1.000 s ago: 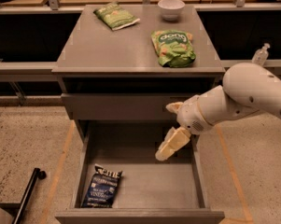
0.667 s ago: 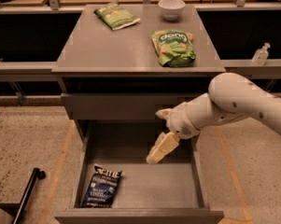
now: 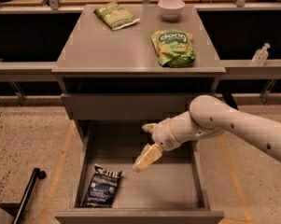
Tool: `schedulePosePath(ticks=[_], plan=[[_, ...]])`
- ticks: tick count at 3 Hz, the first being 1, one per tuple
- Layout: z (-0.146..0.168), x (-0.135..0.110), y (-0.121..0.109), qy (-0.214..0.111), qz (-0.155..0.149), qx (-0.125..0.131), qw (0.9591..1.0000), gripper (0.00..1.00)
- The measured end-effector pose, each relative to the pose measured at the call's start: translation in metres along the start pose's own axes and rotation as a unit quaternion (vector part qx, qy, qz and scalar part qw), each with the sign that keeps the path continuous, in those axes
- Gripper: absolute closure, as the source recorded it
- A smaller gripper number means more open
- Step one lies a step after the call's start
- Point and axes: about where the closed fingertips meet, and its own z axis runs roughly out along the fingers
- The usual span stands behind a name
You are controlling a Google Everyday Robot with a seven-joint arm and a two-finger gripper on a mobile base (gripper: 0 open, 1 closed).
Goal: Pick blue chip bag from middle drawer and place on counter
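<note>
"Listing item one: the blue chip bag (image 3: pixel 101 186). Where is it?"

"Flat on the floor of the middle drawer (image 3: pixel 158 185), front left corner, beside the left wall. White lettering faces up, black band toward the back."

"Drawer condition?"

"Pulled out wide. The bag is the only item lying in it."

"Item two: the gripper (image 3: pixel 144 158)?"

"Hanging above the drawer's middle, to the right of the bag and further back, tilted down toward the left. It is apart from the bag, with no contact. It is spread open."

"What carries it?"

"A white arm (image 3: pixel 233 125), reaching in from the right edge and crossing the drawer's right wall."

"Above the drawer?"

"A shallower grey drawer front (image 3: pixel 126 106), pushed in, and over that the counter (image 3: pixel 116 48)."

"Counter contents?"

"One green snack bag (image 3: pixel 116 16) at the back left, and a second green bag (image 3: pixel 173 47) right of centre. A white bowl (image 3: pixel 171 8) sits at the back, behind that second bag."

"Surroundings?"

"A clear bottle (image 3: pixel 260 55) stands on a ledge to the right. A black pole (image 3: pixel 28 195) lies on the speckled floor at lower left."
</note>
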Motion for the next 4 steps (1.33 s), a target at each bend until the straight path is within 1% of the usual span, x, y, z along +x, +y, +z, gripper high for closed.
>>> schedulePosePath(ticks=[1, 2, 3, 4], plan=[[0.056, 0.009, -0.002, -0.037, 0.036, -0.023, 0.9984, 0.0], [0.069, 0.015, -0.004, -0.045, 0.047, -0.026, 0.9975, 0.0], [0.083, 0.018, -0.004, -0.05, 0.053, -0.028, 0.997, 0.0], [0.118, 0.03, -0.012, -0.061, 0.064, -0.032, 0.9956, 0.0]])
